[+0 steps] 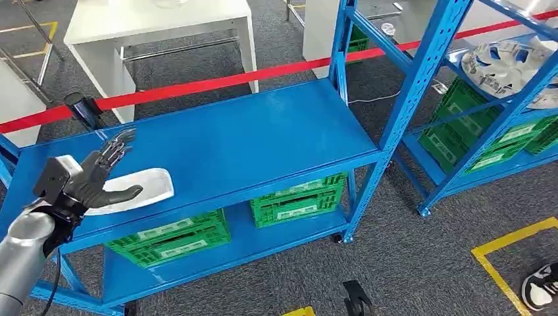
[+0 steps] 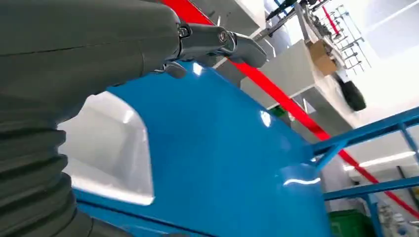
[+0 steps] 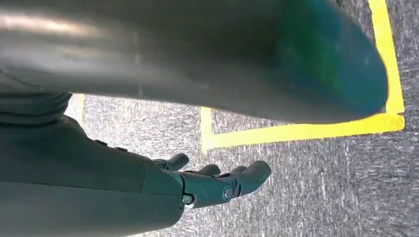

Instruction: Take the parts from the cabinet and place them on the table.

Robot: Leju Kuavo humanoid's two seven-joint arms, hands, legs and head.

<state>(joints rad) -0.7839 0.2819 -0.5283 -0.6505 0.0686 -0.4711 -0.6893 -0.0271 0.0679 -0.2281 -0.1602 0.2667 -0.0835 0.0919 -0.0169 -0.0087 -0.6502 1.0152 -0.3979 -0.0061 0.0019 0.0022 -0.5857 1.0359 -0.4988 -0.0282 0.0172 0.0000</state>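
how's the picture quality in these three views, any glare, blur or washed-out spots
Head view: sharp and evenly lit, white part clear on the blue shelf. Left wrist view: bright glare spots on the shelf, background washed out at one corner, left robot hand soft and close. Right wrist view: dark blurred shape up close, right robot hand and carpet fairly sharp.

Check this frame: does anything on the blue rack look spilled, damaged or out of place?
Nothing stands out. A single white part lies flat near the front edge of the blue shelf, with the left hand open over it. The green crates sit squarely on the lower shelf. The right hand hangs above the carpet.
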